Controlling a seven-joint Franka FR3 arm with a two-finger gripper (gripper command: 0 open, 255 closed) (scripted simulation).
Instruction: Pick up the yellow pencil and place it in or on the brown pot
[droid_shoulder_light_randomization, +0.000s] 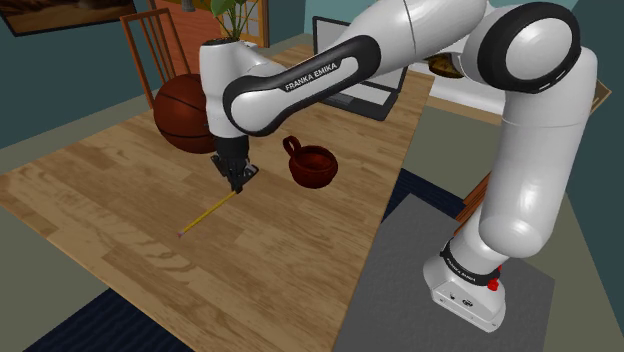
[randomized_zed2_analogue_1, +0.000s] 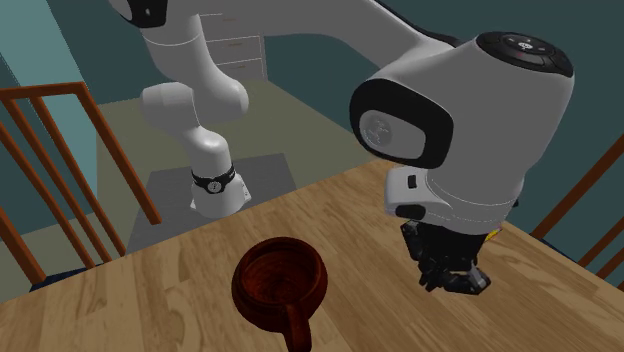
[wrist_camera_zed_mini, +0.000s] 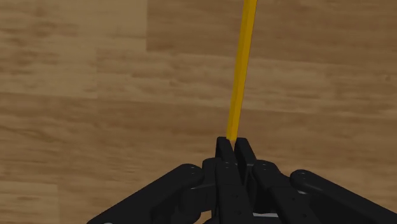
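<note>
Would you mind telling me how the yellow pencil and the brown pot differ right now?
The pencil is thin, straight and yellow; the pot is round, hollow and dark reddish-brown, with a handle. The pencil is clasped at one end by the shut gripper; the pot stands free, apart from the gripper. The pencil juts out sideways from the gripper; the pot sits upright, mouth up. Both are at the same wooden table.

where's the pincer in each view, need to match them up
Shoulder view: the pincer is left of middle, at the yellow pencil's upper-right end, left of the brown pot.
Second exterior view: pincer at lower right, right of the pot.
Wrist view: pincer shut on the pencil's end.
Shared landmark: the wooden table top beneath it.
</note>
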